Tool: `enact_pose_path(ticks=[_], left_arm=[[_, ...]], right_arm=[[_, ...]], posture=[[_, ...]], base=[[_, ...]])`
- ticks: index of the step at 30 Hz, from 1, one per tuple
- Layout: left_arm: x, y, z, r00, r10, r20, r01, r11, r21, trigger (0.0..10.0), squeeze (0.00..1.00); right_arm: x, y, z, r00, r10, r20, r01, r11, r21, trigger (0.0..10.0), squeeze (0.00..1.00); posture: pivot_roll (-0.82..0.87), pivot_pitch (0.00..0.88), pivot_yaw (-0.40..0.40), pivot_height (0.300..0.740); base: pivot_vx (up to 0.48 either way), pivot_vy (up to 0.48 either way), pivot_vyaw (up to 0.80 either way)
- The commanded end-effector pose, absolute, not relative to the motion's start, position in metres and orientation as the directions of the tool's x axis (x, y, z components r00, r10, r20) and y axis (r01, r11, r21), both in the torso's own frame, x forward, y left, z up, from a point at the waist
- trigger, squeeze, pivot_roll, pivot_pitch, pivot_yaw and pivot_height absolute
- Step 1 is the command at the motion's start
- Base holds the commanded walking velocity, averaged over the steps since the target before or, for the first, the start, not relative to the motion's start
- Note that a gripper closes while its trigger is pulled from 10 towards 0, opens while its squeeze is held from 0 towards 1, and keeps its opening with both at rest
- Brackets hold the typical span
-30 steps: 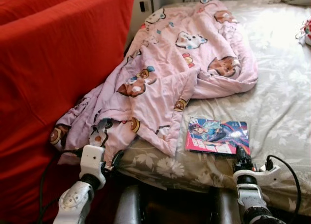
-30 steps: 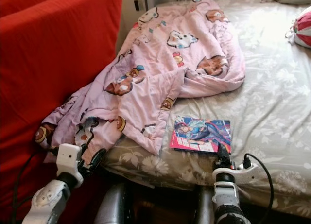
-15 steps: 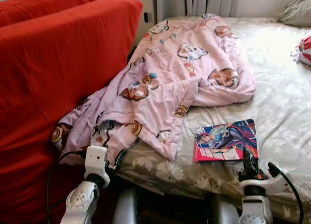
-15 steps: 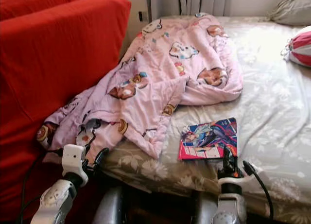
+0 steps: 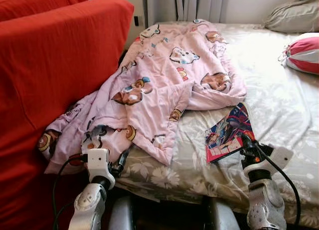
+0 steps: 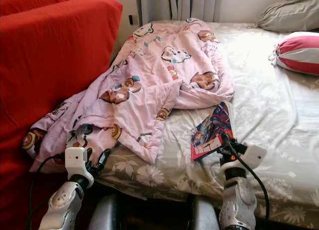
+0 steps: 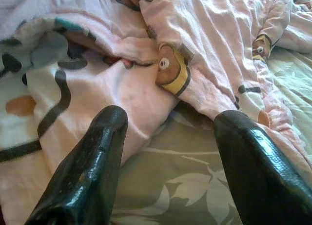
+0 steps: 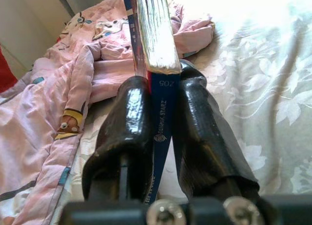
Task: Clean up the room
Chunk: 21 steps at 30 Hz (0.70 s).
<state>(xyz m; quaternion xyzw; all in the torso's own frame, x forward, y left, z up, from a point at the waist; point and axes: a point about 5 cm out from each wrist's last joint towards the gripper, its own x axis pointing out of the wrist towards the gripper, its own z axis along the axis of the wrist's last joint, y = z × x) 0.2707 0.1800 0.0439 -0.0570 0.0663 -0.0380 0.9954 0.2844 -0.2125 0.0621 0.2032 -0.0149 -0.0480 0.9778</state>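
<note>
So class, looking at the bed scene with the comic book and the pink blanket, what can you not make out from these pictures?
- Comic book cover: head views, too small and tilted to read.
- Its far end: right wrist view, cut off by the picture's edge beyond the right end effector.
- Bed sheet under the pink blanket: hidden by the blanket.
- Striped cushion: left eye view, cut off by the edge.
- Left end effector: open, holds nothing.

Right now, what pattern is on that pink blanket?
Cartoon bears and animals on the pale pink blanket, clearest in the left eye view.
</note>
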Motion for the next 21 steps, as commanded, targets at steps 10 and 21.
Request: enact_pose_path(ticks=[10, 21], left_arm=[[0.265, 0.185, 0.033, 0.989, -0.037, -0.142, 0.019, 0.992, -0.126, 10.0, 0.0], [0.263, 0.187, 0.027, 0.988, -0.018, -0.156, -0.001, 0.992, -0.125, 10.0, 0.0]], right_arm=[[0.288, -0.204, 0.072, 0.997, -0.065, 0.035, 0.049, 0.938, 0.343, 10.0, 0.0], [0.286, -0.203, 0.06, 0.998, -0.055, -0.026, 0.061, 0.942, 0.33, 10.0, 0.0]], posture=[[0.13, 0.004, -0.039, 0.647], [0.13, 0.0, -0.042, 0.706]], base=[[0.0, 0.0, 0.0], [0.0, 0.0, 0.0]])
